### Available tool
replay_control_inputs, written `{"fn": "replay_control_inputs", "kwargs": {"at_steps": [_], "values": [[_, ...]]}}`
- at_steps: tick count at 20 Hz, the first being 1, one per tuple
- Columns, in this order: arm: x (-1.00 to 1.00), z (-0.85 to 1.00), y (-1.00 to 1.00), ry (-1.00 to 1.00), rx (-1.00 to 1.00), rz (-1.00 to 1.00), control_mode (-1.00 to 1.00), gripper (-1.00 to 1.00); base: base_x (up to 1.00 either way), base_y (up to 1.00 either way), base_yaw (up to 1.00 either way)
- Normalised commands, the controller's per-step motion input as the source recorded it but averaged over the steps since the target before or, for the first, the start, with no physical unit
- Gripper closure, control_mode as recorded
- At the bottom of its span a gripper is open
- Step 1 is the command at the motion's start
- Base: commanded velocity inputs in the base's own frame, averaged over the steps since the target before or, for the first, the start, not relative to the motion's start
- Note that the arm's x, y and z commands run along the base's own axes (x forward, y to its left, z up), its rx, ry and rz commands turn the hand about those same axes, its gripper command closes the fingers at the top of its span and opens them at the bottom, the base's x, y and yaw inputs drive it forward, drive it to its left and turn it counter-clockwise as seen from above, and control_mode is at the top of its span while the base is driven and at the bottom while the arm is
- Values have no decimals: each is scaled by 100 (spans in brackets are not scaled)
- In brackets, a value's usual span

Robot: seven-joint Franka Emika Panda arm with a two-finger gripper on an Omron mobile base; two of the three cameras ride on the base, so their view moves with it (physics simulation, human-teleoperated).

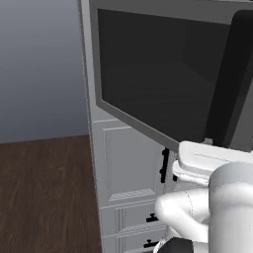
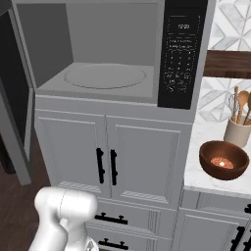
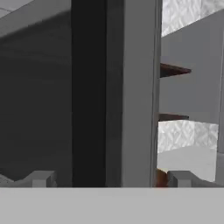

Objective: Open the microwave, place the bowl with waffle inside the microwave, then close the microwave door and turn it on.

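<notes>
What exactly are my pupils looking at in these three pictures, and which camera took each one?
It is a simulated kitchen with a white robot arm on a driving base. Two cameras sit on that base, behind the arm to its left and right. The right one shows the microwave open and nothing in its cavity, and on the white counter a brown bowl with the waffle, beside a pot of wooden utensils. The left one looks past the swung-out microwave door, seen from outside. The third camera rides on the arm's hand: its pincer stands open, holding nothing, close to the dark edge of the microwave's open door.
</notes>
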Motion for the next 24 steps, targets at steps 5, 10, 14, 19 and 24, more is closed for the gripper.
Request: {"fn": "replay_control_inputs", "kwargs": {"at_steps": [5,10,14,19,24], "values": [[-40,-11,-48,0,8,73,-100,-100,0,0,0],[-20,-9,-70,0,13,62,-100,-100,0,0,0],[0,-19,-56,3,14,67,-100,-100,0,0,0],[6,-22,-46,2,13,70,-100,-100,0,0,0],[79,-33,-26,1,14,67,-100,-100,0,0,0]]}}
